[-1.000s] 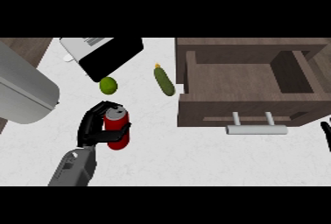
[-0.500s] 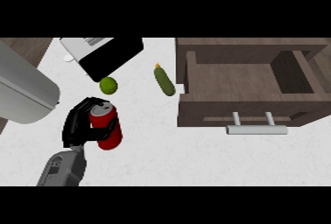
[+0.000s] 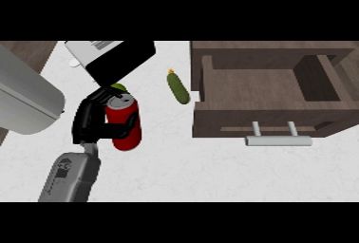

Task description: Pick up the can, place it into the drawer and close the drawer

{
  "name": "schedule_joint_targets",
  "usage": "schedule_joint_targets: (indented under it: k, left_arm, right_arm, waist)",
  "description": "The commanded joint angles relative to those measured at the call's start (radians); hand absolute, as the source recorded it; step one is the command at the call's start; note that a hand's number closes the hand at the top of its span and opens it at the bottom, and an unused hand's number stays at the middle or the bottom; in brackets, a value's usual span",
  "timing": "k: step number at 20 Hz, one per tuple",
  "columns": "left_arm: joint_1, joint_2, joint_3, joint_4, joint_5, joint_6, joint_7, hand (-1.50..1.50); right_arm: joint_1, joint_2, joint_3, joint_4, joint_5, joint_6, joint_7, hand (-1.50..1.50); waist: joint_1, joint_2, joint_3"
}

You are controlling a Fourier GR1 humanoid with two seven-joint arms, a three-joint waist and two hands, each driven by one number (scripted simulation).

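Black left hand point(image 3: 91, 121) curled round tall red cylindrical can point(image 3: 125, 124), held over white counter point(image 3: 210, 166), well left of open brown wooden drawer point(image 3: 270, 92). Green cucumber point(image 3: 178, 87) between can and drawer; right hand out of view.

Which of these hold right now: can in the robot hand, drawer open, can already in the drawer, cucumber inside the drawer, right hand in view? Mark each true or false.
1. The left robot hand is curled round the red can. True.
2. The drawer is open. True.
3. The can lies in the drawer. False: it is off to the drawer's left, over the white counter.
4. The cucumber lies inside the drawer. False: it lies on the counter beside the drawer's left wall.
5. The right hand is in view. False: only the left one shows.
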Motion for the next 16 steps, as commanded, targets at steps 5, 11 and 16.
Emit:
schedule_joint_targets:
  k: [5, 11, 16]
  left_arm:
    - [-0.139, -0.051, -0.114, -0.163, -0.081, 0.116, 0.228, 1.5]
    - [-0.275, -0.053, -0.198, -0.107, -0.074, 0.2, 0.323, 1.5]
    - [-0.449, -0.053, -0.22, -0.092, -0.102, 0.249, 0.423, 1.5]
  right_arm:
    - [-0.025, -0.002, -0.02, 0.022, 0.002, -0.009, -0.014, -1.5]
    - [0.029, 0.009, -0.006, -0.039, 0.003, 0.004, -0.018, -1.5]
    - [0.031, 0.009, 0.021, -0.045, 0.028, -0.018, -0.017, -1.5]
  waist:
    - [-0.003, 0.0, 0.0]
    - [-0.011, 0.001, 0.0]
    - [-0.01, 0.0, 0.0]
